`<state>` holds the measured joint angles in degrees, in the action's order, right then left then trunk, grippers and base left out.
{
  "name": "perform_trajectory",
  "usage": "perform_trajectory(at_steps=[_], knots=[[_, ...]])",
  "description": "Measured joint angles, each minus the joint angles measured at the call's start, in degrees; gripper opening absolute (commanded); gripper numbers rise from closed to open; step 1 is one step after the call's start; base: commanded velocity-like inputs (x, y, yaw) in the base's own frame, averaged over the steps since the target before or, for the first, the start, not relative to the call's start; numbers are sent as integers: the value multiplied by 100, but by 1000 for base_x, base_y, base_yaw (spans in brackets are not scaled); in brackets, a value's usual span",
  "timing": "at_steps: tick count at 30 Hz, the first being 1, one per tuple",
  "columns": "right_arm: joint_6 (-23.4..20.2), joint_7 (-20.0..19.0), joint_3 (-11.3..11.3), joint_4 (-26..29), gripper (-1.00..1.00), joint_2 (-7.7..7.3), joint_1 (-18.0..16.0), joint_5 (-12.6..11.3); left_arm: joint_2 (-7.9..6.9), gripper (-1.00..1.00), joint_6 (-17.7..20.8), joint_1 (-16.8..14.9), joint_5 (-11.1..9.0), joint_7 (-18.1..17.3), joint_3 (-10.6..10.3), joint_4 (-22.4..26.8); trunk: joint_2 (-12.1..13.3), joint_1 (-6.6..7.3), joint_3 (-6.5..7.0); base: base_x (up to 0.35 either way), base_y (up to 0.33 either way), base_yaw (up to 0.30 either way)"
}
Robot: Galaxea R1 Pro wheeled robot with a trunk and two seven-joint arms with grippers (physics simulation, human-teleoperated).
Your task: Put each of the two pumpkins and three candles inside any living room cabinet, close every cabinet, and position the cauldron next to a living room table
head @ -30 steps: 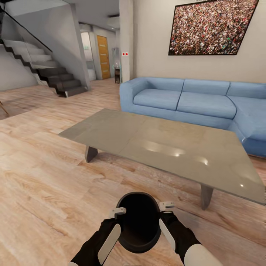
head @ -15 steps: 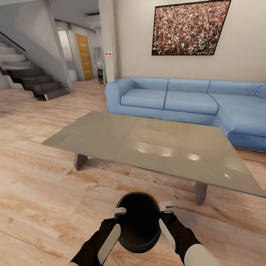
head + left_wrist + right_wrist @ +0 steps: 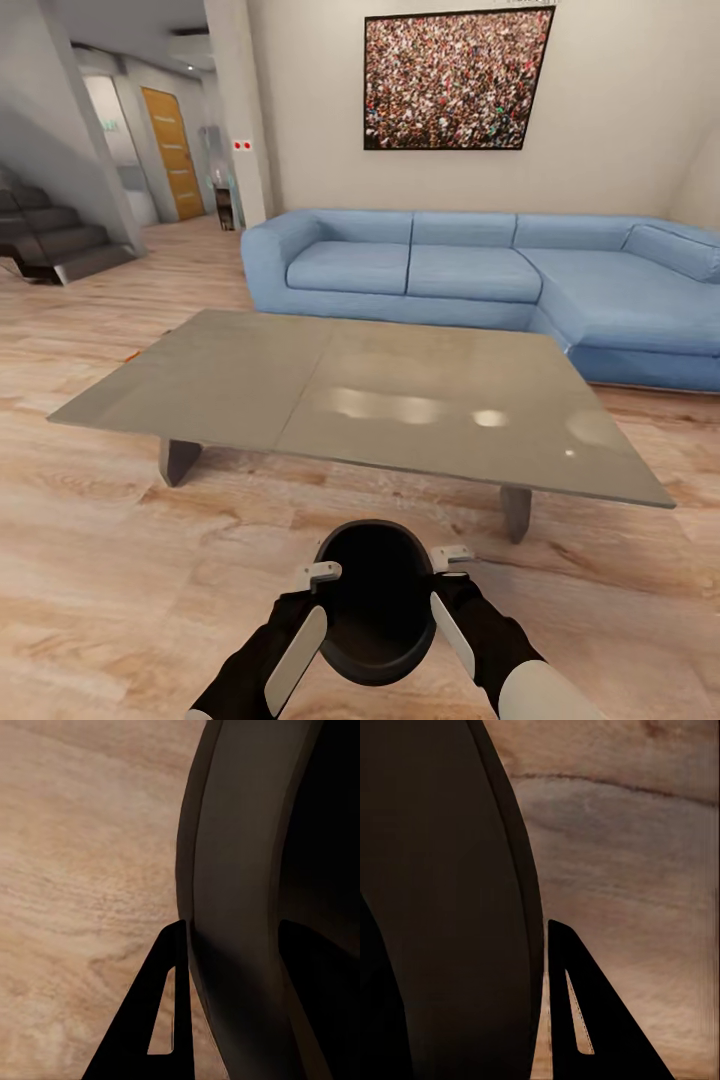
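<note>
A black round cauldron (image 3: 375,600) hangs low over the wooden floor between my two arms, its open mouth facing up. My left gripper (image 3: 318,578) is shut on its left rim and my right gripper (image 3: 450,558) on its right rim. In the left wrist view a dark finger (image 3: 154,1020) lies against the outside of the cauldron wall (image 3: 240,907). The right wrist view shows the same, with a finger (image 3: 585,1020) against the cauldron (image 3: 450,907). The grey low table (image 3: 300,380) stands just beyond the cauldron. The pumpkins, candles and cabinet are out of view.
A blue corner sofa (image 3: 450,270) runs behind the table and along the right. A framed picture (image 3: 455,80) hangs above it. Dark stairs (image 3: 50,240) and a hallway with an orange door (image 3: 165,150) lie at the far left. Wooden floor (image 3: 100,520) surrounds the table.
The whole view has swung to the right, so the table, sofa and stairs have slid left in the picture. The cauldron and both grippers keep their place in the view.
</note>
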<state>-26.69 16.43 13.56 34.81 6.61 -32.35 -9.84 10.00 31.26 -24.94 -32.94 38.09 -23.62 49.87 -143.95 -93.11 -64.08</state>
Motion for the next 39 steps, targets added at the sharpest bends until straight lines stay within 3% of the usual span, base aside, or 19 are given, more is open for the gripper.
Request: perform_trajectory(at_steps=[14,19,39], knots=[[32,61,13,-24,-100,31,-14,-13,-3,-100,-12,1,-22,51,-35,31,0,-1,-1,0,0,-58],[114,129,92,-25,-100,57,-10,-140,-69,-100,-62,3,-100,124,-102,92,0,-1,-1,0,0,0],[141,261,607,-27,-100,-101,-9,-928,-118,-100,187,4,-256,418,-255,268,-1,-4,-22,0,0,0]])
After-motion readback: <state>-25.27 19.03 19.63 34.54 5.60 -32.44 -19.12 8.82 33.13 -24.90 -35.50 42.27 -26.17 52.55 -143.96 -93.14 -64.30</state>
